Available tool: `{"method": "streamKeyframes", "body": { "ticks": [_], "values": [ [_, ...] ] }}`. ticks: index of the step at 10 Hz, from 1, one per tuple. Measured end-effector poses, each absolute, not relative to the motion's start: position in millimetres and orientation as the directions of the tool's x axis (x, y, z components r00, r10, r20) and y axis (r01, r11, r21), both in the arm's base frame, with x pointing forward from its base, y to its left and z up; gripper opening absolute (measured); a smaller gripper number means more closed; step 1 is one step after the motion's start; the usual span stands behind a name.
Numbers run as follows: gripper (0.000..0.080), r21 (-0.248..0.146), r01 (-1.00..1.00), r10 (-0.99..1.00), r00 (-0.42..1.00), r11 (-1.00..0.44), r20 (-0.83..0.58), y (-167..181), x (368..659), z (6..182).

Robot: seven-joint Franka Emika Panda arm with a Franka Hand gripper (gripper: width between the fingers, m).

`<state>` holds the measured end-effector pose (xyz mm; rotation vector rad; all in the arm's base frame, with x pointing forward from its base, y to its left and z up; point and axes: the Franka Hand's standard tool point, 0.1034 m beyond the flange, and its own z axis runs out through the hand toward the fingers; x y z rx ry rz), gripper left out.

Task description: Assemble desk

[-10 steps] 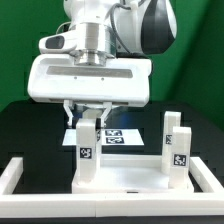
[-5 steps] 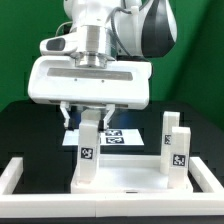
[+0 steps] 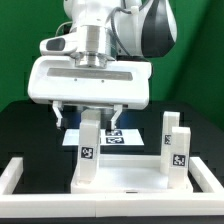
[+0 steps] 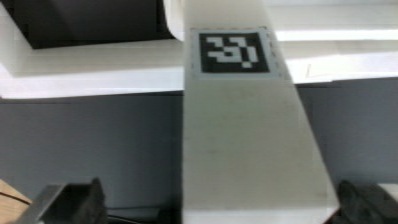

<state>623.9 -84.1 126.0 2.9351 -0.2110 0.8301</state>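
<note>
Hovering with gripper jaws spread wide, straddling the upright desk leg standing on the tabletop panel.

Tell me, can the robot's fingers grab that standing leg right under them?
Probably yes. The gripper is open, with one of its fingers on each side of the upright leg. In the wrist view nothing sits between the fingers and the leg.

- A white leg with a black-and-white tag fills the view.
- Dark fingertips stand on either side of it, apart from it.
</note>
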Motion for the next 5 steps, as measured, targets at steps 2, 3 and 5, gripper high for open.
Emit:
{"method": "streamKeyframes", "body": {
  "ticks": [2, 3, 5],
  "values": [
    [0.0649, 0.043, -0.155, -0.109, 0.843, -0.987, 0.526, -84, 624, 126.0],
    [0.0649, 0.043, -0.155, -0.109, 0.843, -0.987, 0.526, -84, 624, 126.0],
    [0.0649, -0.016, -0.171, -0.16, 0.875, -0.985, 0.457, -71, 620, 128.6]
  ]
}}
